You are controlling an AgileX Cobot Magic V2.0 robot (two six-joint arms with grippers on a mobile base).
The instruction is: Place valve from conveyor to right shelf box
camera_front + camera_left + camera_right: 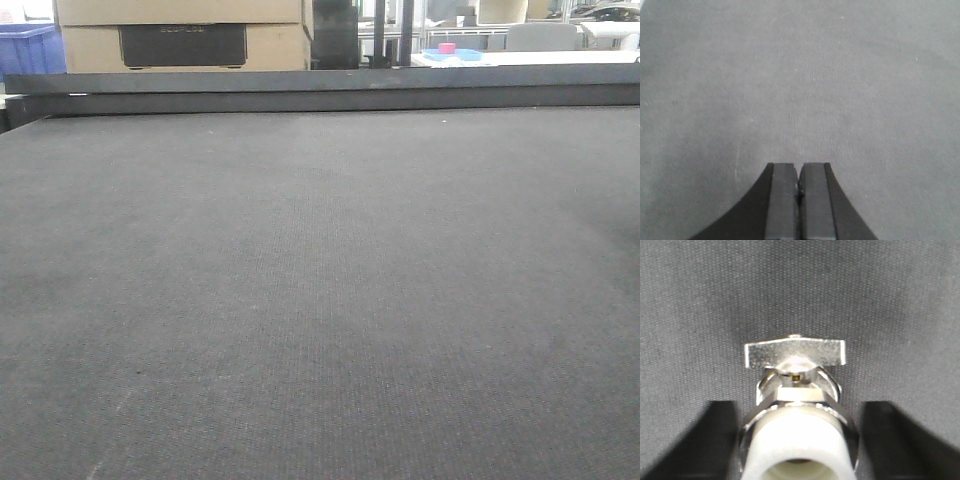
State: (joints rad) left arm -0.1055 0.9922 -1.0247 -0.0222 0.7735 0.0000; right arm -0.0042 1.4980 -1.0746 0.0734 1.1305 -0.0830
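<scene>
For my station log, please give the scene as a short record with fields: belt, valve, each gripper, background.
conveyor: dark grey woven belt, fills the front view
valve: shiny metal, flat handle, white end; seen only in the right wrist view
right gripper: fingers apart, one on each side of the valve; contact unclear
left gripper: shut, empty, over the belt
background: cardboard boxes behind the far rail

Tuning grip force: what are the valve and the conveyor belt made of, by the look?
The valve looks like bright metal, plated or stainless: mirror-like glare on its flat handle and body. Its white matte end piece looks plastic. The conveyor looks like dark grey fabric-like belting: fine woven texture, no sheen.
</scene>
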